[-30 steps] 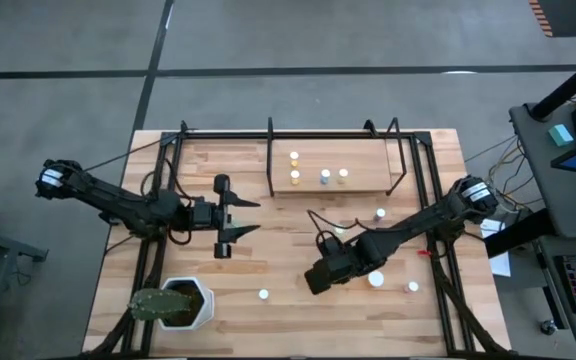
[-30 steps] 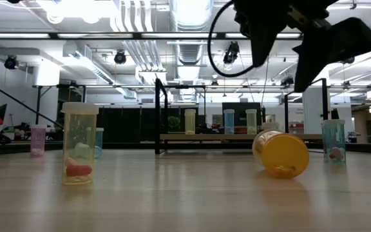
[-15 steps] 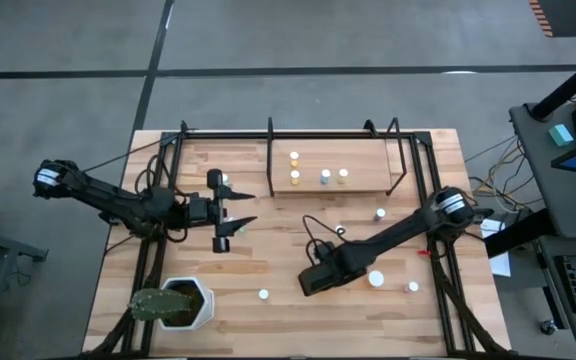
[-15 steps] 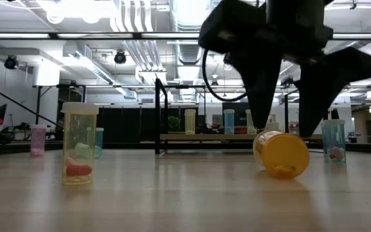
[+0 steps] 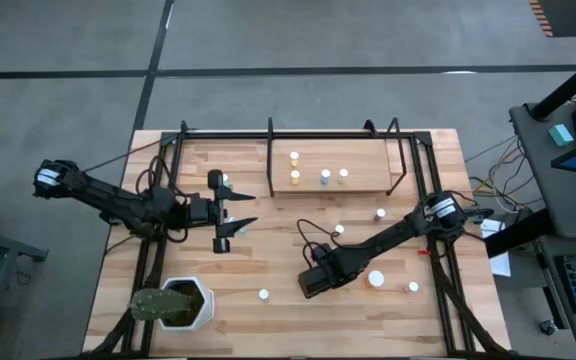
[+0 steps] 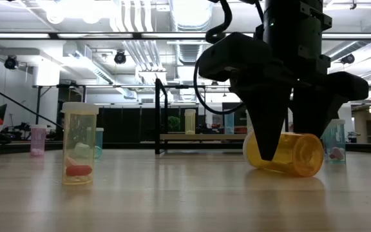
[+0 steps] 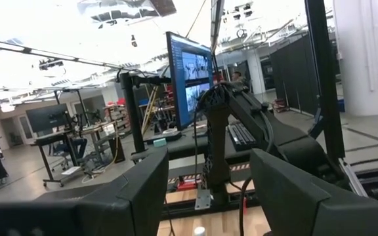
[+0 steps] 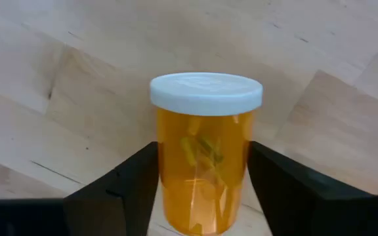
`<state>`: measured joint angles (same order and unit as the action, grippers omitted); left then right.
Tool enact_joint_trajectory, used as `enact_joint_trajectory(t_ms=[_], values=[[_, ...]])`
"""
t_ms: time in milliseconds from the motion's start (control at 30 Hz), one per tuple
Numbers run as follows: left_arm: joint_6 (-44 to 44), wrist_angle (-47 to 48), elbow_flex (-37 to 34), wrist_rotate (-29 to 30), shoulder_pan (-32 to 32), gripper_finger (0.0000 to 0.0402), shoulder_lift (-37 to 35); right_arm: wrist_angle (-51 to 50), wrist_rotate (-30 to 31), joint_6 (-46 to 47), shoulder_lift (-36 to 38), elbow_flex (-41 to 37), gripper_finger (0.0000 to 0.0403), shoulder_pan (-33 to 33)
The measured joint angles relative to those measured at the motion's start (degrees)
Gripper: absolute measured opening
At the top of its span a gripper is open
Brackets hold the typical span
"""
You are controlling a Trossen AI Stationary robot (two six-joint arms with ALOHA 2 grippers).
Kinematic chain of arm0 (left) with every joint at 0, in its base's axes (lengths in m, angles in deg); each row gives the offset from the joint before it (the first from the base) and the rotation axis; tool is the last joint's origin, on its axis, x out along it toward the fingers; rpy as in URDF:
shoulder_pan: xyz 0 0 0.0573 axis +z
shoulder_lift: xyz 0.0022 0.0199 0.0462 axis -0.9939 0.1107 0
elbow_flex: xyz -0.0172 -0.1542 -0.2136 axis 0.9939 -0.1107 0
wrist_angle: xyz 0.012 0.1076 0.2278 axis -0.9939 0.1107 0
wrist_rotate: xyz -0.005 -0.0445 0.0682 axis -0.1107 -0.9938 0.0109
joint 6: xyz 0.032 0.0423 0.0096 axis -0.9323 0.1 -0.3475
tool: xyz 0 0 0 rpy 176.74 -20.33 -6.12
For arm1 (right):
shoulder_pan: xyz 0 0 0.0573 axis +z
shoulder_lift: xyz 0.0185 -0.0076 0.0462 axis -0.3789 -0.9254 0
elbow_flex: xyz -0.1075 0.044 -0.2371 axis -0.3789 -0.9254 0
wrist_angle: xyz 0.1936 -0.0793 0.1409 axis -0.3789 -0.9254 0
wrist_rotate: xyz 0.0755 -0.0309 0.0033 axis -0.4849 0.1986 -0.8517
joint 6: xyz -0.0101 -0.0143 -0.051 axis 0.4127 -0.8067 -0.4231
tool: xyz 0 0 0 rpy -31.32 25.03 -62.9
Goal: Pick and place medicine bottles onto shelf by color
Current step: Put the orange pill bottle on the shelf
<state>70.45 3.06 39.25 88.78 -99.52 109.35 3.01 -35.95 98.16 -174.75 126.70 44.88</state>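
An orange medicine bottle (image 8: 205, 154) with a white cap lies on its side on the tabletop, right of middle; it also shows in the low view (image 6: 285, 153). My right gripper (image 5: 314, 283) is down over it, shut on its body. My left gripper (image 5: 238, 212) hangs open and empty over the table's left middle. The light-wood shelf (image 5: 363, 160) at the far side holds three yellowish bottles (image 5: 294, 157) and a teal one (image 5: 325, 176), all upright. A yellowish bottle (image 6: 79, 143) stands near the low camera. My right gripper pinches the orange bottle's round body (image 8: 166, 177) between its two fingers, one on each side, below the white cap (image 8: 205, 92). The fingers (image 6: 266, 129) come from above, pointing down, and lie across the bottle. The bottle lies on its side on the table.
Loose bottles stand on the table at the right (image 5: 379, 213), (image 5: 338, 230), (image 5: 376, 280), (image 5: 413, 288) and near the front (image 5: 264, 295). A white hexagonal plant pot (image 5: 180, 303) sits at the near left corner. Black metal bars (image 5: 270, 150) rise around the shelf.
My right gripper has gone down over the orange bottle, and its fingers now straddle it. The bottle has turned about on the table: in the low view it showed its round end, and now it shows its side.
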Motion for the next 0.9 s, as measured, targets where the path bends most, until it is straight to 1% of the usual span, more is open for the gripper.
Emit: enact_joint_trajectory(t_ms=[167,300,400,500,567,633,700,767,833,900], values=[[0.0,0.59,0.0,0.01,0.0,0.0199,0.02,-0.02,1.61,-4.88,1.76,-0.02,0.0173,0.0],[0.07,0.6,0.0,-0.02,0.0,0.0199,0.02,0.33,5.45,-13.93,6.52,0.0,0.0171,0.11],[0.64,1.37,0.0,-1.69,0.0,0.0199,0.02,1.24,12.93,-22.87,11.5,0.0,0.0175,0.78],[2.8,3.03,-0.02,-6.43,0.0,0.0199,0.02,4.01,24.1,-33.48,16.15,-0.73,0.0175,2.06],[3.15,4.27,-0.02,-10.37,0.0,0.0199,0.02,7.92,30.19,-41.27,19.03,-2.33,0.0175,2.67],[4.19,5.23,-0.06,-12.97,-0.07,0.0199,0.02,13.86,33.62,-49.08,22.11,-5.34,0.0175,3.0],[6.22,5.3,-0.07,-14.1,-0.05,0.0199,0.02,23.42,34.51,-57.47,25.5,-10.1,0.0175,3.02],[7.33,5.11,-0.07,-14.21,-0.04,0.0199,0.03,37.36,34.49,-66.31,28.54,-16.2,0.0175,2.99],[7.58,4.33,-0.07,-14.23,-0.04,0.0199,0.91,52.88,34.03,-74.79,30.3,-22.25,0.0176,2.59],[7.58,4.15,-0.09,-14.33,-0.04,0.0199,1.74,65.69,33.12,-81.62,31.38,-27.47,0.0176,2.06]])
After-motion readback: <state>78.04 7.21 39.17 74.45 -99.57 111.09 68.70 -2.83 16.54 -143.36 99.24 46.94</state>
